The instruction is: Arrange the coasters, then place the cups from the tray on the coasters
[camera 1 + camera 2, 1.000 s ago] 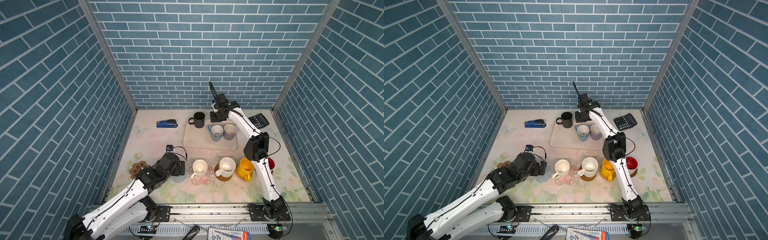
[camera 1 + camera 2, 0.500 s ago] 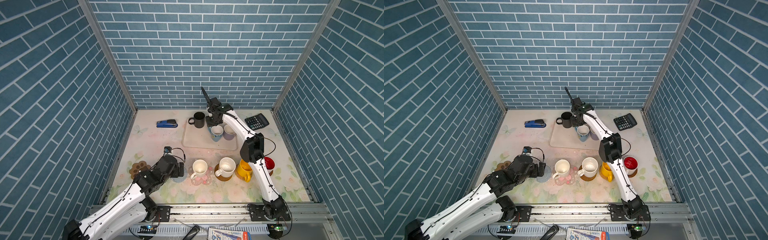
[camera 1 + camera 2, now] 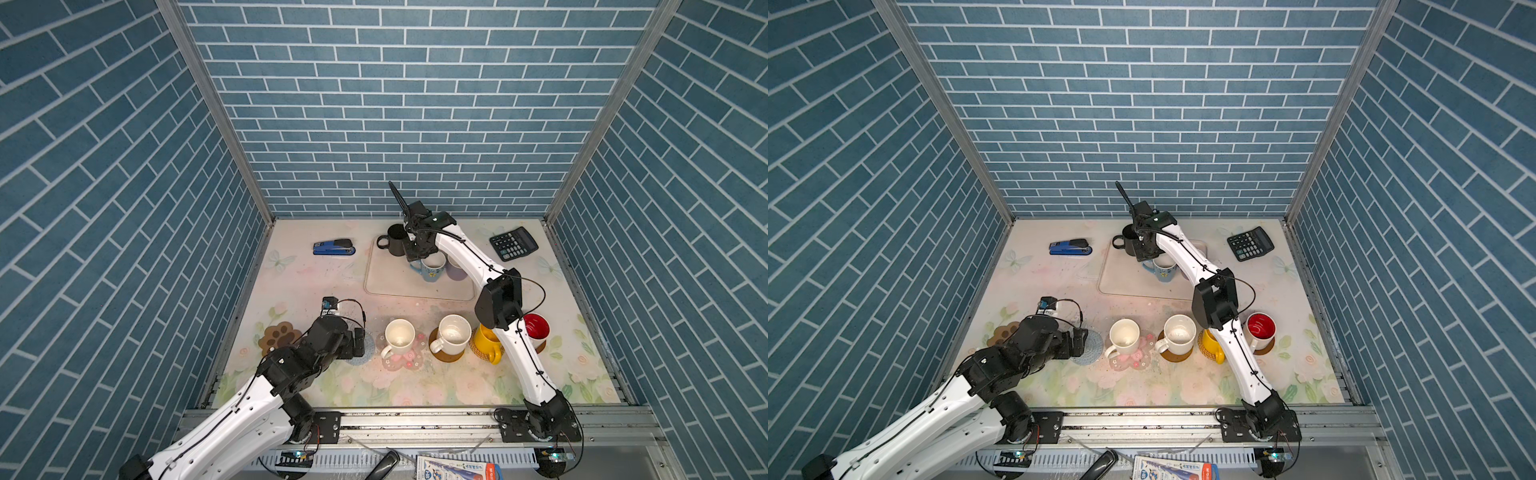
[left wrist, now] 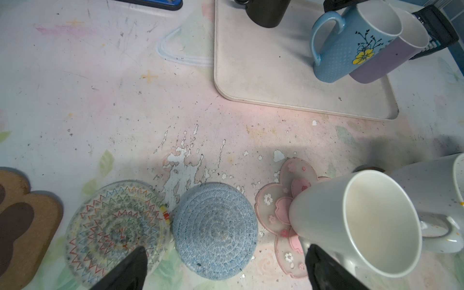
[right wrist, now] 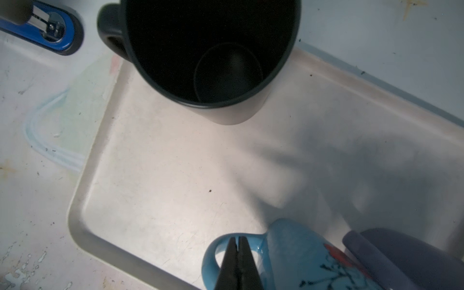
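The cream tray [image 3: 388, 284] holds a black cup [image 3: 395, 241], a light blue flower-print cup [image 3: 432, 269] and a lavender cup [image 3: 457, 272]. My right gripper [image 5: 237, 239] is shut, its tips just over the light blue cup's handle [image 5: 213, 253], with nothing between them. My left gripper [image 4: 226, 266] is open, low over the blue-grey coaster [image 4: 216, 231]. A zigzag woven coaster [image 4: 115, 226] and a paw coaster [image 4: 17, 221] lie beside it, both bare. A white cup [image 4: 364, 226] stands on the pink flower coaster [image 4: 276, 208]. Another white cup [image 3: 453, 332], a yellow cup [image 3: 486, 343] and a red-lined cup [image 3: 536, 328] also stand on coasters.
A blue stapler [image 3: 334, 247] lies left of the tray and a black calculator [image 3: 513, 243] right of it. Blue brick walls close in three sides. The right arm [image 3: 498, 299] stretches over the row of cups at the front.
My right gripper has swung left and a little down, from over the lavender and light blue cups to the light blue cup's handle. The left arm has hardly moved.
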